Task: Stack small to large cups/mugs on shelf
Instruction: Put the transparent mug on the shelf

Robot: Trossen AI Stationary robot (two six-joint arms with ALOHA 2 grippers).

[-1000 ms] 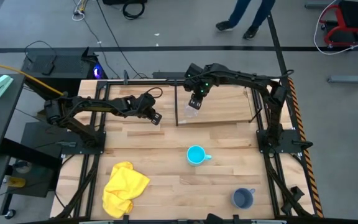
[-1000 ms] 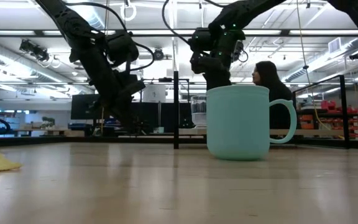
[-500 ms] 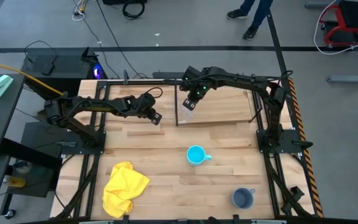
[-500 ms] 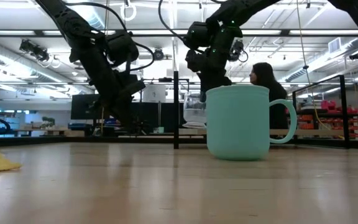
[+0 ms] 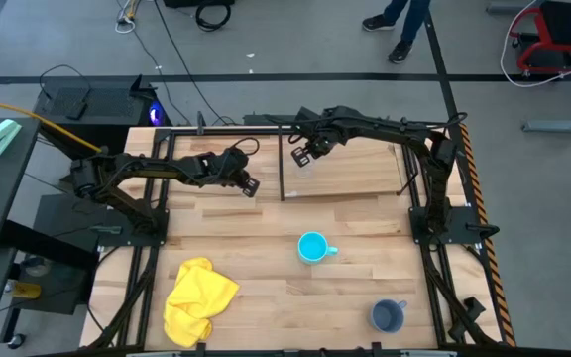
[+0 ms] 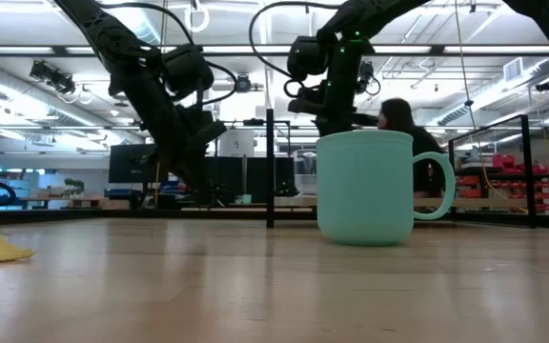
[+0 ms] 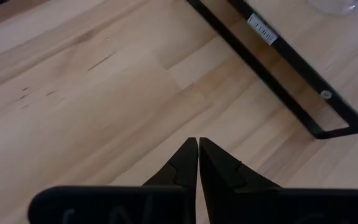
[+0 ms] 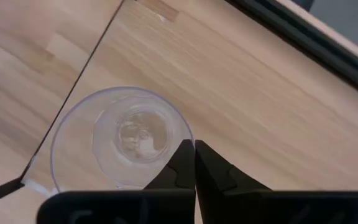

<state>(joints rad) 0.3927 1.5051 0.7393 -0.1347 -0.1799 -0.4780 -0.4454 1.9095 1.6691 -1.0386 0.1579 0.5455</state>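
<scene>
The small clear cup (image 8: 120, 140) is over the light-wood shelf (image 5: 355, 174), near its left front corner by the black upright (image 5: 282, 169). In the low view the cup (image 6: 305, 176) stands upright, its base at about board level. My right gripper (image 5: 303, 153) is shut at the cup's rim. The cyan mug (image 5: 311, 247) stands on its base mid-table, and the grey-blue mug (image 5: 387, 316) stands near the front edge. My left gripper (image 5: 249, 186) hovers shut and empty left of the shelf. My right gripper has the clear cup's rim (image 8: 182, 144) at its fingertips, coming from above and pointing down into the view of the cup's mouth. The thin wall seems pinched between the two fingers. The cup sits upright below them; I cannot tell whether its base touches the shelf.
A yellow cloth (image 5: 199, 297) lies at the table's front left. The shelf's black frame (image 7: 278, 68) runs just ahead of my left gripper. In the low view the cyan mug (image 6: 365, 186) stands in front of the shelf, and a person (image 6: 403, 119) sits beyond the table.
My right gripper has gone a little toward the table's left and far edges with the clear cup. The cup hung tilted half a second ago and now stands upright again.
</scene>
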